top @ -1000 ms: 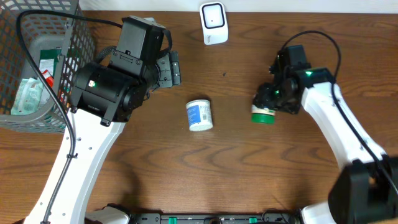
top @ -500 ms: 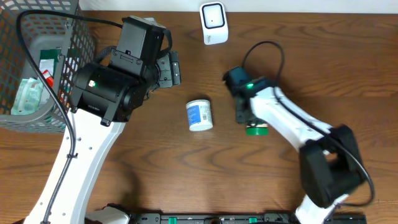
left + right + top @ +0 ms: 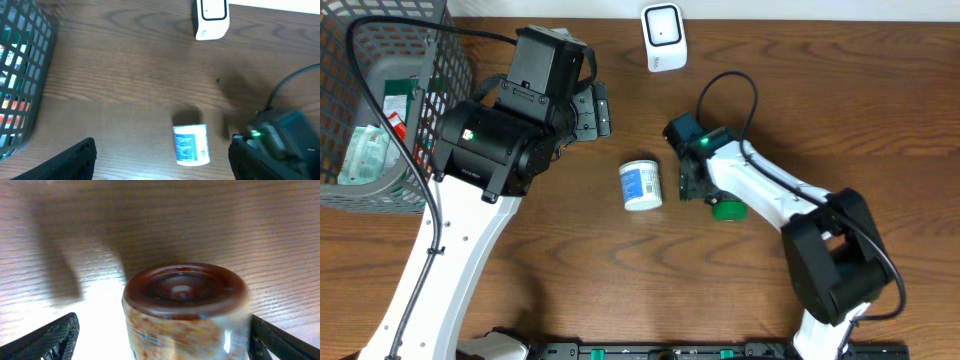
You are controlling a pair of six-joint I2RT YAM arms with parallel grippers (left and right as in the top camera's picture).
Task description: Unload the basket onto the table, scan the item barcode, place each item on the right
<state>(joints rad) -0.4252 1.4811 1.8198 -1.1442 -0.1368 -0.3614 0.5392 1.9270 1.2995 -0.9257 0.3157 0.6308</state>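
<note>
**Green-capped jar** [image 3: 728,209] – on the desk [image 3: 570,260], right of centre, partly covered by the right arm in the overhead view. In the right wrist view its round base looks dark and faces the camera, with a speckled label below it; whether it stands or lies cannot be told.

**Right end effector** [image 3: 165,345] – spread wide around the jar. Its fingers [image 3: 50,337] sit at the two lower corners of the wrist view, clear of the jar's sides. It grips nothing.

**White jar** [image 3: 640,185] – lies on its side just left of the right end effector, near the middle of the desk. Its blue-printed label faces up, and it is apart from the green-capped jar.

**Scanner** [image 3: 663,37] – a small white unit at the far edge of the desk, beyond both jars and well apart from them.

**Left end effector** [image 3: 155,165] – spread wide and holding nothing, above the desk to the far left of the white jar. Both dark fingers show at the lower corners of the left wrist view.

**Wire basket** [image 3: 440,60] – at the far left edge of the desk, holding packaged goods seen through its dark mesh.
</note>
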